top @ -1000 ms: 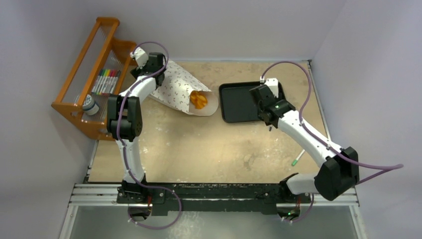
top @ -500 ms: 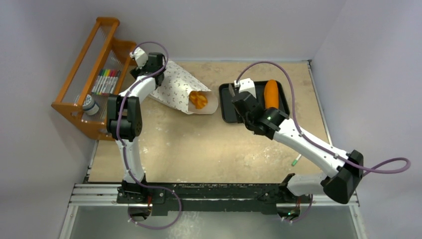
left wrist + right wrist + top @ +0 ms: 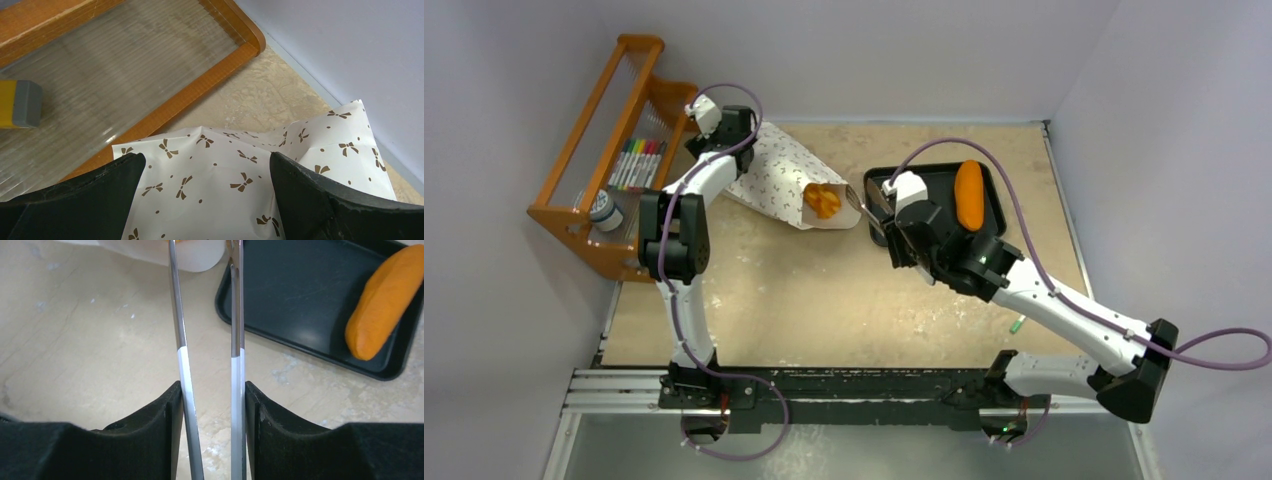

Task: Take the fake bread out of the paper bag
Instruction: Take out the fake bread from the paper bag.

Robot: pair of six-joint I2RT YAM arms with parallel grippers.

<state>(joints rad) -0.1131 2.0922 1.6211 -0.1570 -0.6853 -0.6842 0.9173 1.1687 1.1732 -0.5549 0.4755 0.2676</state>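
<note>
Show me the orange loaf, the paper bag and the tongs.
orange loaf [image 3: 969, 195]: top view, its middle.
paper bag [image 3: 782, 166]: top view, printed upper side.
tongs [image 3: 184, 365]: right wrist view, left arm's white part.

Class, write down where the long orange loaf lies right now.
In the top view the long orange loaf lies inside the black tray at the far right, along the tray's right edge, right of the tongs.
</note>
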